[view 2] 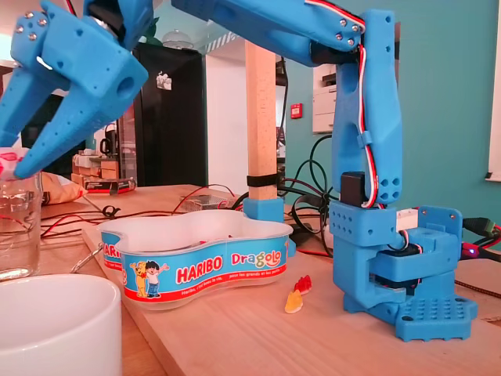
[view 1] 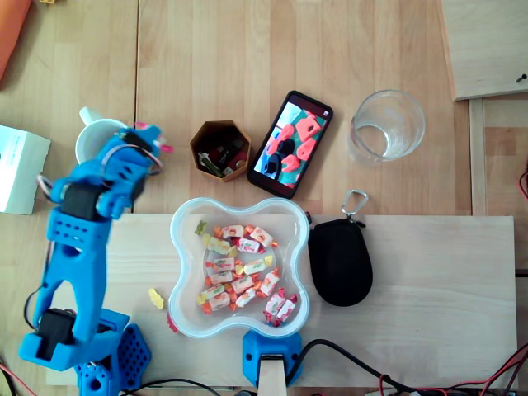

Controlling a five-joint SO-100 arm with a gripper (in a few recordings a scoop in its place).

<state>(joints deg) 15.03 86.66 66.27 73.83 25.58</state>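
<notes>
The gripper is closed narrowly on a pink sweet, held in the air above the right rim of the white cup, just left of the brown pot and beyond the sweet-filled bowl on the surface.

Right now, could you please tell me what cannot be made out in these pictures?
Blue end effector: fixed view, fingertips cut by the left edge; grip unclear.
Small pink item at its tip: fixed view, cut by the same edge; overhead view, too small to identify.
Brown hexagonal cup: overhead view, contents too small and shadowed.
</notes>
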